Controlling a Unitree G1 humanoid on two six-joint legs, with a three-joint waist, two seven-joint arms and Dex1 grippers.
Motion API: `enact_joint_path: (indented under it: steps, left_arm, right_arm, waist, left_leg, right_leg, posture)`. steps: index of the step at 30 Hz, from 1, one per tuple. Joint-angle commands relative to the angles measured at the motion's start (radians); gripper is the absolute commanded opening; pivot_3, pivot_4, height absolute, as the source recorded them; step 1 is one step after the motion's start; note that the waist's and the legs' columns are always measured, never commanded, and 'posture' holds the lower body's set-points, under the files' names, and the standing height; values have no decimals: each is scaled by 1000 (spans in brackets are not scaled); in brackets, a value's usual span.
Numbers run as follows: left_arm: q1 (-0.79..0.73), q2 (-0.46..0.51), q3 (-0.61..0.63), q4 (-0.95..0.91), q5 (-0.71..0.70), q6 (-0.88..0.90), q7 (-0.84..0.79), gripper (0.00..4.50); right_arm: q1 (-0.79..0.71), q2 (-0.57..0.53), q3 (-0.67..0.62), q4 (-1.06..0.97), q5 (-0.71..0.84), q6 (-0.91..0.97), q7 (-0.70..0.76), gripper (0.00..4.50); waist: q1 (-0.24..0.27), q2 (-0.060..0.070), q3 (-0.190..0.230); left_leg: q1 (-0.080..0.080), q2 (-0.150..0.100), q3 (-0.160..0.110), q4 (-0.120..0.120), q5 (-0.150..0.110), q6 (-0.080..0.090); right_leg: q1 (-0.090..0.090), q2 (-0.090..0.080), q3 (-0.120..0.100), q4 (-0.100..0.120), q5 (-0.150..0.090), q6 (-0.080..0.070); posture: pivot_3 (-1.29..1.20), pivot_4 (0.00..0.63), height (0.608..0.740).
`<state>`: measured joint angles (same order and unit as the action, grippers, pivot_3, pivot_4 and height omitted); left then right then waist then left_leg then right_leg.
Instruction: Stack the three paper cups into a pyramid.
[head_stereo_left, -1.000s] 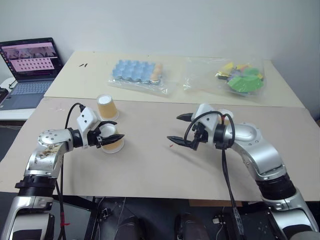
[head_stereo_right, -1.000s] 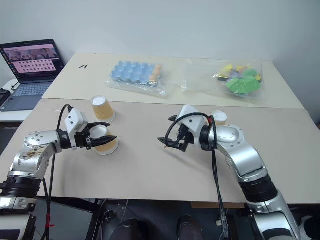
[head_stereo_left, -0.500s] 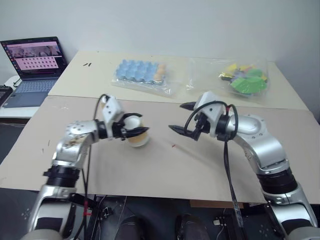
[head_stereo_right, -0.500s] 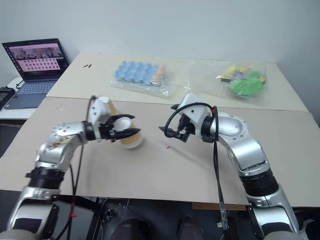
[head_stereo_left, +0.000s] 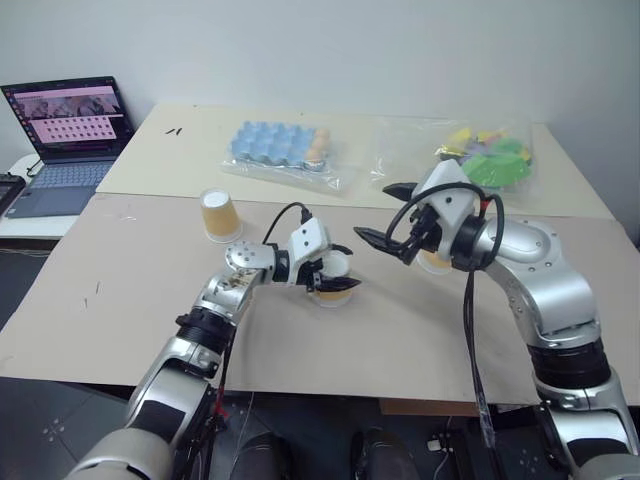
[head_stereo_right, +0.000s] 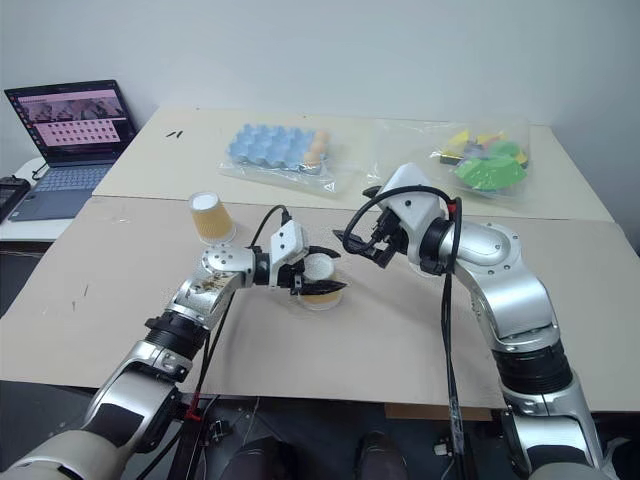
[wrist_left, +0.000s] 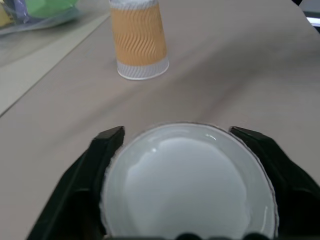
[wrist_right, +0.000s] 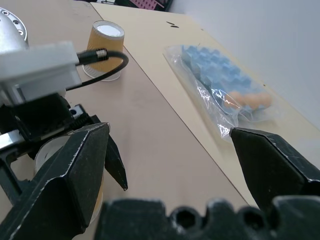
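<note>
The left gripper (head_stereo_left: 333, 272) stood with its fingers parted around a cup (head_stereo_left: 335, 281) set upside down mid-table (released, I judged). The right gripper (head_stereo_right: 358, 240) hung open above the table. One cup (wrist_left: 138, 41) stood just beyond, another (head_stereo_right: 207, 216) well apart; the base row needed closing up next.

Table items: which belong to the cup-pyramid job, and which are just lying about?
Belong to the job: centre cup, left cup, right cup.
Just lying about: blue tray pack, bag of coloured pieces, laptop.
</note>
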<state>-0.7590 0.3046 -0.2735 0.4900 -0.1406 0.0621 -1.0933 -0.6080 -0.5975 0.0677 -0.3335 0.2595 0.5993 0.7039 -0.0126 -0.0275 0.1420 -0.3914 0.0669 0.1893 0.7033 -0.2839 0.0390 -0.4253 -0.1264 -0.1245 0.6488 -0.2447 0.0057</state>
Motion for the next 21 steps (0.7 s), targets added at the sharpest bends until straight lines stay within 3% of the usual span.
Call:
enact_joint_path:
  steps: [1,4,8,13,16,21]
  left_arm:
    - [-8,25,51,-118,-40,23,-11,4407]
    - [13,70,113,-287,-111,139,1,4407]
    - [36,143,267,-602,-298,428,100,4407]
    - [96,148,500,-783,-475,738,388,4407]
    - [212,111,572,-783,-342,756,640,4407]
    - [420,78,498,-714,-40,615,943,4407]
  right_arm:
    - [0,6,-28,-22,13,-3,-14,4500]
    - [-10,17,-19,18,-4,-30,-18,4500]
    - [-31,41,1,118,-65,-76,-63,4500]
    - [-42,59,-10,176,-96,-118,-96,4500]
    - [-48,56,-10,199,-113,-132,-101,4500]
    - [-50,61,-22,193,-70,-124,-64,4500]
  waist:
    - [-2,0,0]
    - [-4,0,0]
    - [-5,0,0]
    - [-4,0,0]
    - [-2,0,0]
    - [-3,0,0]
  left_leg:
    - [0,0,0,0,0,0]
    - [-1,0,0,-1,0,0]
    - [-1,1,0,0,0,0]
    - [1,2,-2,-1,0,0]
    - [3,1,-2,-1,0,0]
    - [3,0,-1,-3,0,0]
  right_leg:
    - [0,0,0,0,0,0]
    - [-1,0,0,0,0,0]
    - [-1,0,0,0,0,0]
    - [0,0,1,0,0,0]
    - [2,-1,2,0,0,0]
    - [2,0,1,-1,0,0]
  posture:
    - [0,150,733]
    - [0,150,733]
    - [0,150,733]
    - [0,150,733]
    - [0,150,733]
    - [0,150,733]
